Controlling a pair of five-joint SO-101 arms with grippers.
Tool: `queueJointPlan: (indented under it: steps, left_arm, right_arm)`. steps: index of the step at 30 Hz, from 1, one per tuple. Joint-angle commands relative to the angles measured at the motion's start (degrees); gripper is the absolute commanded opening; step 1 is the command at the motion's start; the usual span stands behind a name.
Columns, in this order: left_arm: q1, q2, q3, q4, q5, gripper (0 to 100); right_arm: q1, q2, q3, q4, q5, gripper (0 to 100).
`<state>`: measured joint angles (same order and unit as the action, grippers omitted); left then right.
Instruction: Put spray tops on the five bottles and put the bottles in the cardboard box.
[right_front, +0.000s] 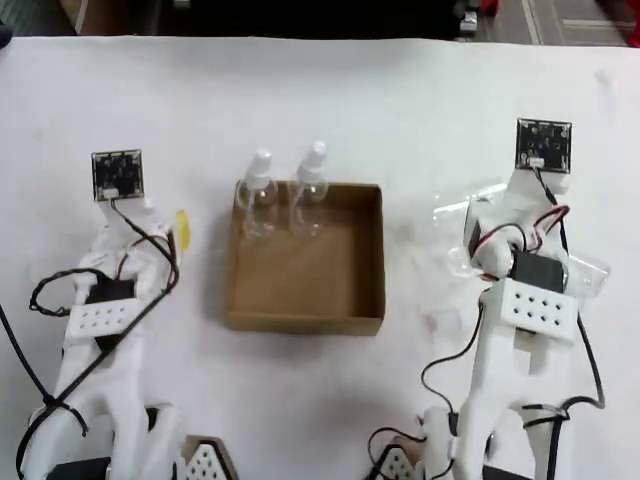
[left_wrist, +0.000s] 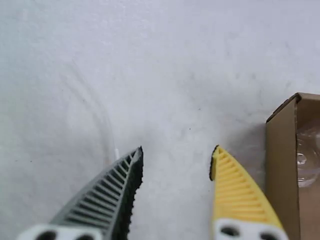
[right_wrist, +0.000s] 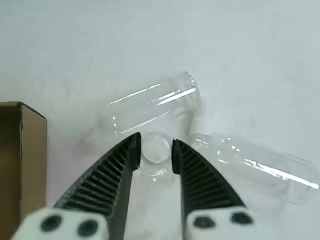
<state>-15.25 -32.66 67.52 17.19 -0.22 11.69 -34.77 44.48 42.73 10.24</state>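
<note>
Where my two arms hang over the white worktop (right_front: 400, 90), my own jaws come first. My left jaws, one grey and one yellow, are spread wide with bare worktop showing between them. They sit just beside the left wall of the one cardboard box (right_front: 305, 322), with the yellow jaw on the box side. My right jaws, both black, stand on either side of an end-on bottle (right_wrist: 156, 150) of clear plastic, its open round mouth turned toward my wrist camera. Whether they pinch it or merely stand close to it, I cannot tell. Just past those jaws two more clear bottles lie on their sides: the first lying bottle (right_wrist: 155, 102) beyond the jaw tips, and the second lying bottle (right_wrist: 260, 162) off to one side of it. The two are near each other, and a small whitish thing too faint to name lies between them. That makes three bottles on the worktop to the right of the box, none of them wearing a spray top. The box itself is open-topped and rests between my arms, apart from the three loose bottles. Inside it, against its far wall and toward the far left corner, two more bottles stand side by side: the left capped bottle (right_front: 257, 200) and the right capped bottle (right_front: 308, 195). Each carries one white spray top, the left spray top (right_front: 262, 162) and the right spray top (right_front: 317, 155). I count five bottles in all, two in the box and three outside it.
</note>
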Motion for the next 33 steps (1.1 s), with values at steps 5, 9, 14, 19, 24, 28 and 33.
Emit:
queueJointPlan:
  steps: [5, 9, 14, 19, 24, 28, 33]
  left_arm:
    - [-0.31, -0.40, -3.08, -0.79, -0.70, 21]
    - [-0.31, -0.40, -3.08, -0.79, -0.70, 21]
    - [-0.31, -0.40, -3.08, -0.70, -0.70, 21]
    - [-0.31, -0.40, -3.08, -0.62, -0.70, 21]
    - [-0.31, -0.40, -3.08, -0.62, -0.70, 21]
    - [-0.31, -0.40, -3.16, -0.88, -0.70, 21]
    - [-0.31, -0.40, -3.16, -0.97, -0.70, 21]
  right_arm:
    - [-8.22, -10.68, -12.84, 13.05, 0.18, 1.7]
    - [-13.05, -14.73, -16.18, 16.66, 0.18, 1.7]
    - [-20.44, -17.27, -16.09, 16.84, -0.70, 1.7]
    - [-26.33, -17.10, -15.21, 14.02, -7.21, 1.7]
    - [-28.09, -17.10, -6.42, 2.33, -8.35, 1.7]
    - [-28.18, -17.10, 0.53, -4.97, -8.44, 1.7]
    - [-28.18, -17.10, 3.43, -9.10, -8.44, 1.7]
